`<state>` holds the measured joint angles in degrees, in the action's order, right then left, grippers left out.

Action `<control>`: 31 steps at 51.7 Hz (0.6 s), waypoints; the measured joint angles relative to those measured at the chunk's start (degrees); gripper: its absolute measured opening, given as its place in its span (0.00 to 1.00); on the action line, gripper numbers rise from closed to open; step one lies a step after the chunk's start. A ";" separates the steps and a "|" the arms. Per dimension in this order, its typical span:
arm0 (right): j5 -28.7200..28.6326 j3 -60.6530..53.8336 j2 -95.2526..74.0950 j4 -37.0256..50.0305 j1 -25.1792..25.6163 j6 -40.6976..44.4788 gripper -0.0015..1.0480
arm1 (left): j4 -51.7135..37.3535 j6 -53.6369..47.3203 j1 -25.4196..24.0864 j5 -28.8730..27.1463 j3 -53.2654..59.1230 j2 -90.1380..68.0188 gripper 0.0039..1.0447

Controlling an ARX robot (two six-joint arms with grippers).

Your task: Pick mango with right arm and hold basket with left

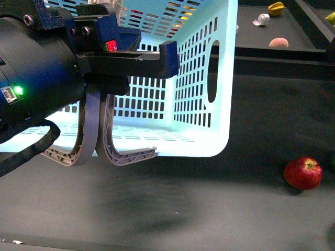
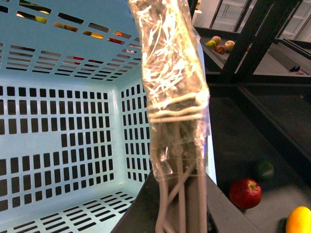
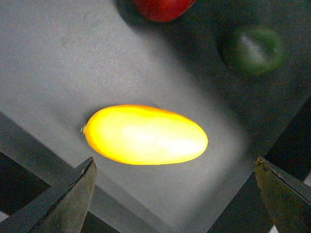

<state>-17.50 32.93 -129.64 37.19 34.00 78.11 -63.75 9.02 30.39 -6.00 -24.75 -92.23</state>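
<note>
lying smooth, oval, golden-yellow, the mango (image 3: 146,135) faces the released right hand (image 3: 175,164); left hand (image 1: 149,52) grips basket (image 1: 201,78).

No text, brand, number or sign can be read in any view; the small red-green sticker (image 1: 110,45) on the left arm (image 1: 36,78) shows no legible characters.
</note>
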 joint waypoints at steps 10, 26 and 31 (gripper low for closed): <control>2.05 3.91 -6.84 -0.04 -0.57 2.01 0.92 | 0.00 0.02 0.00 0.00 0.00 0.00 0.06; 5.35 9.03 -11.65 -1.40 -1.49 7.34 0.92 | 0.00 0.00 0.00 -0.02 0.00 0.00 0.06; 6.14 9.90 -12.76 -0.79 -1.66 8.92 0.92 | 0.00 0.00 0.00 -0.02 0.00 0.00 0.06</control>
<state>-11.35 42.83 -142.41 36.40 32.34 87.02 -63.75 9.02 30.39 -6.02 -24.75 -92.23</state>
